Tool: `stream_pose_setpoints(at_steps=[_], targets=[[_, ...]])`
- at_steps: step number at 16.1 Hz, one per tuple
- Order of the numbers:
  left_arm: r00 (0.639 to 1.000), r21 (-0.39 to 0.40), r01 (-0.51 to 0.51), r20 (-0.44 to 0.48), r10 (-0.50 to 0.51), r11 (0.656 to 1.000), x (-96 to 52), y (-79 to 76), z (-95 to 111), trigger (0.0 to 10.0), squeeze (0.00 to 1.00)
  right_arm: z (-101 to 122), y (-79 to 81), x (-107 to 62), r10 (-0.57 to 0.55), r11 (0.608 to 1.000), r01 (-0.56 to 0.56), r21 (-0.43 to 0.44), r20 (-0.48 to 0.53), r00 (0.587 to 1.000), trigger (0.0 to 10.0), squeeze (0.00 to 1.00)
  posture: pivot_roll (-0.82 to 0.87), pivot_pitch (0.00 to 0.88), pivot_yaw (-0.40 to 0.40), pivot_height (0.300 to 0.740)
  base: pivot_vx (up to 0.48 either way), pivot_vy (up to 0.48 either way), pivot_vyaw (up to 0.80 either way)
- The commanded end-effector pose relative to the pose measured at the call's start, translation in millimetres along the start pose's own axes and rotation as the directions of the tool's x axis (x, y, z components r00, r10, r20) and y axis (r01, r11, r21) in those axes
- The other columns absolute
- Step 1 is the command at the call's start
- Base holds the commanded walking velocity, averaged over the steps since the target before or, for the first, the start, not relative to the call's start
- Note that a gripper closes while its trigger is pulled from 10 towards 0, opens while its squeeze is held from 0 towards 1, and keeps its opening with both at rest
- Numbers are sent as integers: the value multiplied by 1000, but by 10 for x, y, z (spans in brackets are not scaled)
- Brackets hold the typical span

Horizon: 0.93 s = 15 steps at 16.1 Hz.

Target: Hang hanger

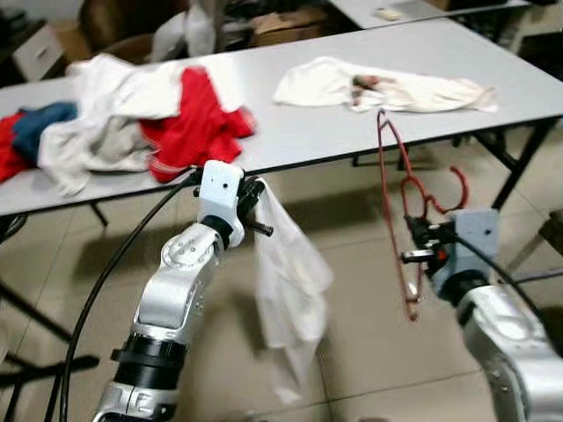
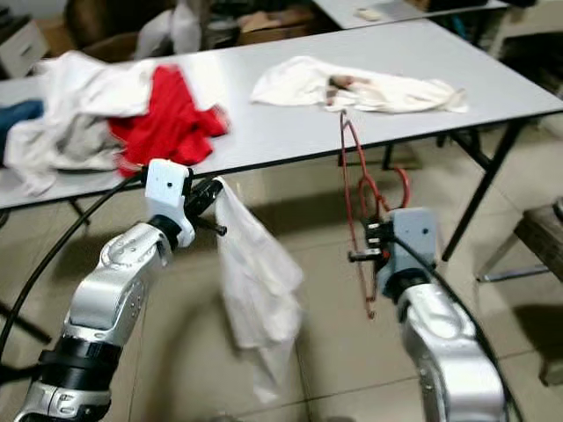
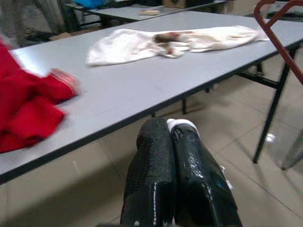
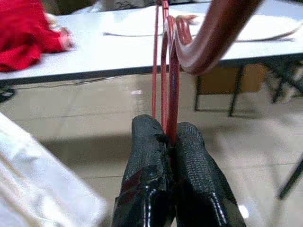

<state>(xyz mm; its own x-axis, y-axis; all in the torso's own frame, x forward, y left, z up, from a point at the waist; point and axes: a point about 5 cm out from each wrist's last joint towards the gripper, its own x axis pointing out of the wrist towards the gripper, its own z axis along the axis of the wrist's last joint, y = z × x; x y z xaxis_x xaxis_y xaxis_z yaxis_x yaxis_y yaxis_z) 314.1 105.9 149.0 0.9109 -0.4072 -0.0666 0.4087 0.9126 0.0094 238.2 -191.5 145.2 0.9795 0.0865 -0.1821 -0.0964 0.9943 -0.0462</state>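
The robot stands just short of a long grey table with both arms raised in front of it. The right gripper is clenched on a red wire hanger, its two black fingers pinching the thin rods where they run together; the hanger stands on end, its long axis close to vertical, the top corner level with the table edge, the lower end dangling below the wrist, and the hook curling out just above the gripper. The left gripper is clamped on a white garment that hangs limp and crumpled toward the tiled floor, a sliver of white showing between its closed fingertips. So the hanger lies to the right of the cloth, the two apart with open air between them, and the cloth's held end is at about the height of the hanger's middle. No rail or rack can be made out, so I'd guess the garment has to be fed onto the hanger first. No containers are near; the table carries a heap of white, red and blue clothes and a separate pale garment spread flat.
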Motion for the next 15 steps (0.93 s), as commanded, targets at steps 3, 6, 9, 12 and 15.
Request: stream_pose_setpoints(at_steps=[3, 6, 9, 12, 15], targets=[[999, 4, -7, 46, 7, 1000, 33, 18, 122, 10000, 0, 55, 50, -18, 51, 999, -51, -10, 5, 999, 10000, 0, -70, 23, 107, 740, 277, 0, 721], [995, 19, -56, 81, 54, 998, 67, 179, 256, 10000, 0, 108, 151, -26, 144, 987, -142, -80, 18, 989, 10000, 0, -70, 15, 98, 740, 279, 0, 533], [995, 24, -41, 97, 39, 999, 98, 183, 325, 10000, 0, 164, 80, -11, 143, 986, -139, -95, 30, 989, 10000, 0, -71, 7, 90, 740, 276, 0, 0], [994, 8, 22, 106, -23, 1000, 154, 115, 382, 10000, 0, 286, -1, -182, 325, 918, -320, -234, -17, 946, 10000, 0, -72, 4, 91, 740, 290, 0, 0], [993, -7, 41, 111, -40, 999, 194, 102, 417, 10000, 0, 306, -17, -248, 377, 888, -378, -261, -56, 925, 10000, 0, -80, 1, 91, 740, 300, 0, -267]])
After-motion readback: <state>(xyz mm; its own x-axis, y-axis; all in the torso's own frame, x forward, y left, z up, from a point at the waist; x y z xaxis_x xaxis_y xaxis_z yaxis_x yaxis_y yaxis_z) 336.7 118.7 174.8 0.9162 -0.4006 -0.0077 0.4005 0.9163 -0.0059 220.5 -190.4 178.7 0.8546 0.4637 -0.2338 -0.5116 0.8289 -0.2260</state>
